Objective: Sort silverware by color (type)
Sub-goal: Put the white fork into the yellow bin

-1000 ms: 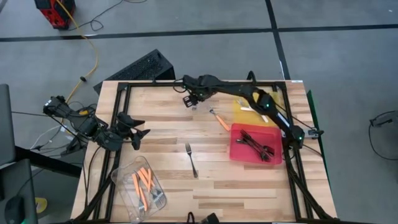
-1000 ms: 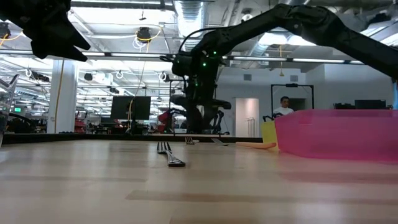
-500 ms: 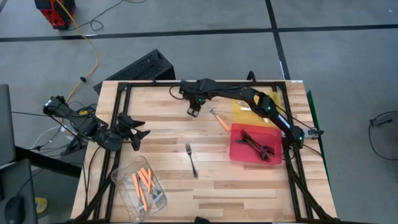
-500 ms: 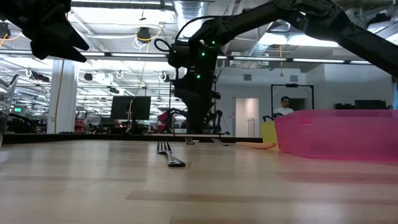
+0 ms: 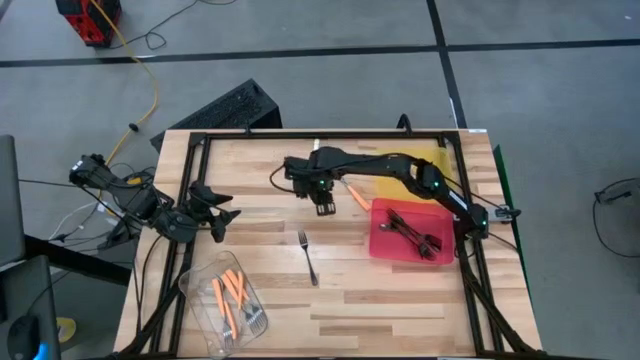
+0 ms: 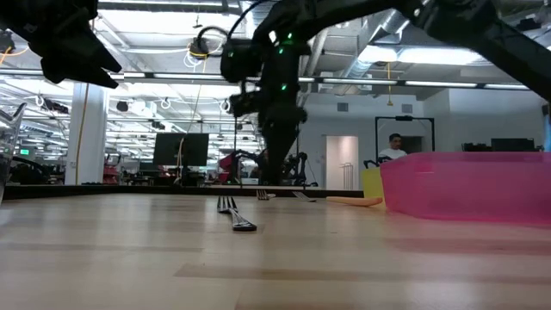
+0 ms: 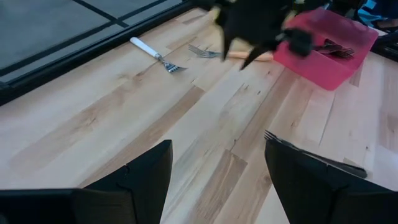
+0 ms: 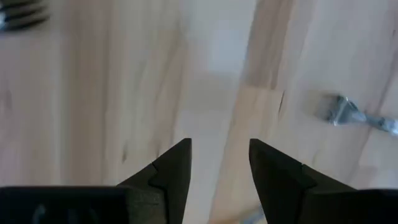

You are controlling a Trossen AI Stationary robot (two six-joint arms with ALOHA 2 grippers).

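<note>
- the right gripper [image 5: 323, 208] is being held above the middle of the wooden table [image 5: 400, 290], its fingers [image 8: 171, 163] parted with nothing between them
- the left gripper [image 5: 222, 217] is being kept at the table's left side, fingers wide apart and empty
- a dark fork [image 5: 308, 257] is lying alone mid-table
- orange forks [image 5: 232, 295] are lying in the clear tub [image 5: 195, 280]
- dark forks [image 5: 412, 232] are lying in the red tray [image 5: 380, 240]
- an orange fork [image 5: 357, 195] is lying just beside that tray
- a white fork [image 7: 154, 53] is lying near the table's far edge

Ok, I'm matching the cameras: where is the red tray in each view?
High view: red tray, right of centre.
Low view: right edge.
Left wrist view: far corner.
Right wrist view: not in it.
Shared landmark: orange-handled fork beside it.
</note>
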